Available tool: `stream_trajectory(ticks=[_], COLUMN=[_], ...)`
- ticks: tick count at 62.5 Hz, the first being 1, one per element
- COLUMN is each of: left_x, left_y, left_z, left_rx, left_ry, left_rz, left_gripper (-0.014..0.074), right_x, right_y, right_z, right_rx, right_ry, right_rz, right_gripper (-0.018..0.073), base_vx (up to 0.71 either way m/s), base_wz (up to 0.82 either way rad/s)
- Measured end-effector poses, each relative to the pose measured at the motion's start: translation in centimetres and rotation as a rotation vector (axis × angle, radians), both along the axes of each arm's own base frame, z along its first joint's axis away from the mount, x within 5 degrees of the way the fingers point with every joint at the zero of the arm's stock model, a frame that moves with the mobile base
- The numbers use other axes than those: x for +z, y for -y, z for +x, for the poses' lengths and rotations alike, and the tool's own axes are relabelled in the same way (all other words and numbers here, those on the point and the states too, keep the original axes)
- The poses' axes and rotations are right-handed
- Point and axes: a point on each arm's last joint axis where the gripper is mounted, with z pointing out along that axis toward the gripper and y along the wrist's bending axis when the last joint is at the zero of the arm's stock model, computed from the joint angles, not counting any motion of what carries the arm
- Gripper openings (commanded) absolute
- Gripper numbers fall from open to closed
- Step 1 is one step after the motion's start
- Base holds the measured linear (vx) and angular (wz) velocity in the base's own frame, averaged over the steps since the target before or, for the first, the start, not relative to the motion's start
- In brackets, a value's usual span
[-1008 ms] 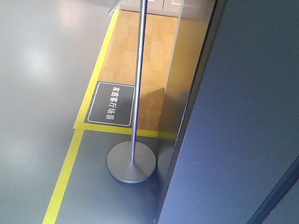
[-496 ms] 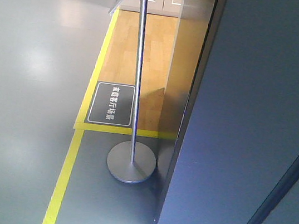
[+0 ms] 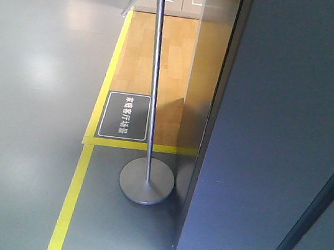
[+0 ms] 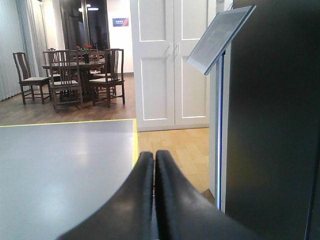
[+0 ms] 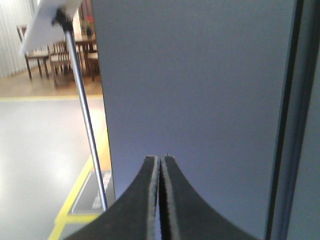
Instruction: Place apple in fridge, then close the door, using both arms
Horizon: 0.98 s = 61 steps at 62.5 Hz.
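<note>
Fridge [image 3: 279, 129] matt grey, smooth; stand pole [image 3: 154, 85] brushed metal; floor [image 3: 24, 110] glossy grey; fingers [image 4: 142, 200] matt black.

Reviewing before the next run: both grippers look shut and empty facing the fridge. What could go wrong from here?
1. No apple shows in any view; left gripper and right gripper are both shut on nothing, so it must be found first.
2. The sign stand rises beside the fridge; a swinging arm or the base could knock it.
3. The fridge front appears closed, so it likely needs opening.

right gripper moved and turned, otherwise no change
</note>
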Motion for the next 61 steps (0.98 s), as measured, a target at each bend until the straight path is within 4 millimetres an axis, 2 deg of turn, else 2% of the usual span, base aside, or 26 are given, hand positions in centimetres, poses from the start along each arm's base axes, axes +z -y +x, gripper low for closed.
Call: stream_trajectory(ticks=[61], left_x=[0.00], left_y=[0.00], left_z=[0.00], left_rx=[0.000], left_ry=[0.000], left_rz=[0.000], left_gripper=[-0.0006], right_x=[-0.07], right_y=[0.00], right_z=[0.00], right_rx=[0.000], right_ry=[-0.004], right_rz=[-0.024], right_gripper=[-0.0003], base_vx=[0.00], base_wz=[0.00])
